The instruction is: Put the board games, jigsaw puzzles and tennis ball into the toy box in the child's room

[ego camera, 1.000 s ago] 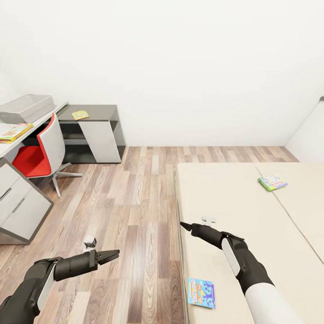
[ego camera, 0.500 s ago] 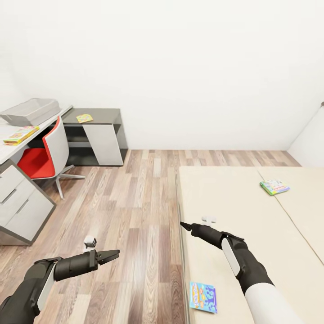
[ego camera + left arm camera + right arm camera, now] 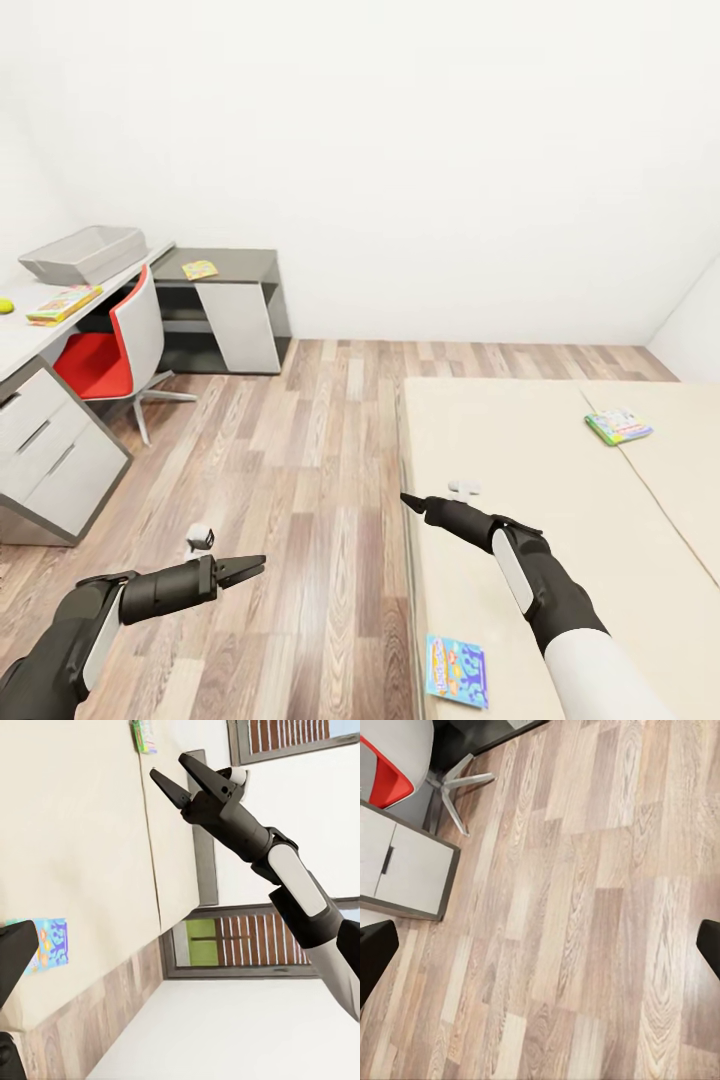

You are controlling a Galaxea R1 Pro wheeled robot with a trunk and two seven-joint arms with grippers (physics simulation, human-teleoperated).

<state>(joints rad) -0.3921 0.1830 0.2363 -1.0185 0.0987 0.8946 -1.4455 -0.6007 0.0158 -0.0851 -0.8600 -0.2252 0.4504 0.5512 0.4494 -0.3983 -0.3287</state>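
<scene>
A light blue board game lies on the bed near its front edge, and a green-edged one lies far right. At far left the table carries the grey toy box, a flat colourful stack and the tennis ball. My left gripper hangs open over the floor. My right gripper is open above the bed's left edge, holding nothing. The left wrist view shows it with jaws apart, over the bed with the blue game.
A red and white swivel chair stands at the table. A lower dark desk against the wall holds a thin yellowish multicoloured square. Wood-plank floor runs between desk and bed. White drawer fronts appear in the right wrist view.
The whole head view has shifted, so the camera moved: table, desk and bed slid right and down, and the tennis ball came into view. Both arms look unchanged.
</scene>
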